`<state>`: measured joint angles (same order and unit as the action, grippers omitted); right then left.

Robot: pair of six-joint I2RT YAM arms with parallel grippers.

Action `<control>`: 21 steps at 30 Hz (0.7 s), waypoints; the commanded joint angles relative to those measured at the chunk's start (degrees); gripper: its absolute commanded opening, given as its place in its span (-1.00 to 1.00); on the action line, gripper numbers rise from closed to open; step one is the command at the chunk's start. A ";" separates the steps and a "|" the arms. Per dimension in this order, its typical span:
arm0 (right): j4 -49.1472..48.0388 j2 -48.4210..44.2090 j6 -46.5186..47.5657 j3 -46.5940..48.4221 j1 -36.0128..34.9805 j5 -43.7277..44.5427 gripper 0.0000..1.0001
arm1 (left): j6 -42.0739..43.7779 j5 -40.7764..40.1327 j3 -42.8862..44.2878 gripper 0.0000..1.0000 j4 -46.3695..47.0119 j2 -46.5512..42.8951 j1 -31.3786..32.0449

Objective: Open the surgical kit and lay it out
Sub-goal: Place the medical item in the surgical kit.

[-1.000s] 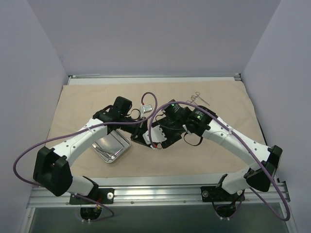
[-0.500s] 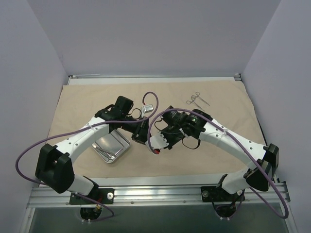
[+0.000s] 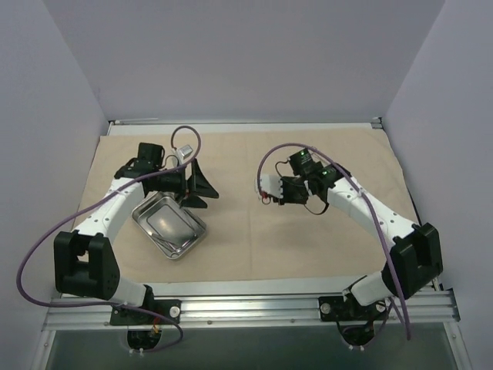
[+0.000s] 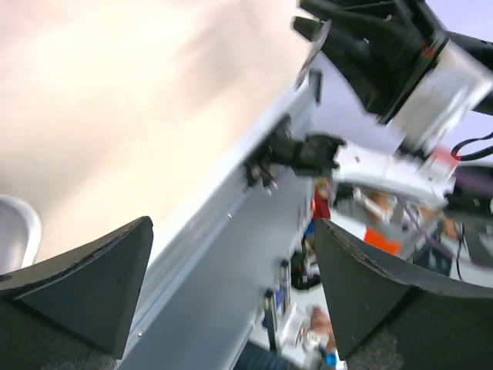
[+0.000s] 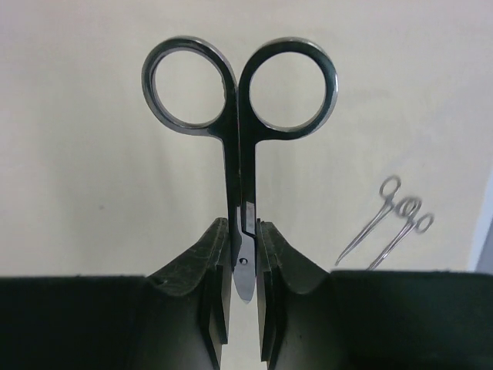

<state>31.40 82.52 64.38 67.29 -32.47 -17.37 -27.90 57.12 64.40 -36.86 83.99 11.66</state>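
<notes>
Steel tray (image 3: 171, 222) sits near-left on the flat beige cloth wrap (image 3: 246, 250). Just past its far corner is the left gripper (image 3: 203, 186), fingers spread wide, holding nothing. Right gripper (image 5: 243, 228) is pinched nearly closed on the scissors (image 5: 233, 173) at the pivot, finger rings pointing away. Two forceps (image 5: 385, 223) lie on the cloth beyond.

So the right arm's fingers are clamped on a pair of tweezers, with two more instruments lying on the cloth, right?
Not tweezers: the right wrist view shows the fingers clamped on scissors with ring handles. Two more instruments do lie on the cloth.
</notes>
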 commanded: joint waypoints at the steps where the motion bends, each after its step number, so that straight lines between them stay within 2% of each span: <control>1: -11.25 4.39 -15.45 -0.32 8.18 -2.24 -1.00 | 2.15 -4.30 1.25 0.88 -2.43 -2.95 -3.66; 4: -14.78 10.71 -26.36 3.71 12.67 -0.57 -1.00 | 2.32 -5.27 2.92 0.88 -3.39 -3.13 -4.19; 5: -14.96 14.56 -29.28 7.64 13.65 -0.13 -1.00 | 2.41 -5.01 3.44 0.88 -3.65 -2.69 -4.19; 8: -10.32 23.00 -35.00 17.83 15.50 1.62 -1.00 | 3.81 -4.83 3.98 0.88 -5.67 -1.63 -4.19; 15: 2.95 38.14 -38.44 34.82 16.21 10.85 -1.00 | 4.26 -4.21 2.93 0.88 -6.91 -2.16 -4.37; 21: 5.69 41.76 -36.79 37.04 16.38 15.69 -1.00 | 5.22 -4.21 3.45 0.88 -8.49 -1.11 -4.37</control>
<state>31.03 124.16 27.99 102.35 -16.36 -5.82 -24.60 52.45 65.93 -44.05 83.00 7.46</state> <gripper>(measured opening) 0.153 0.938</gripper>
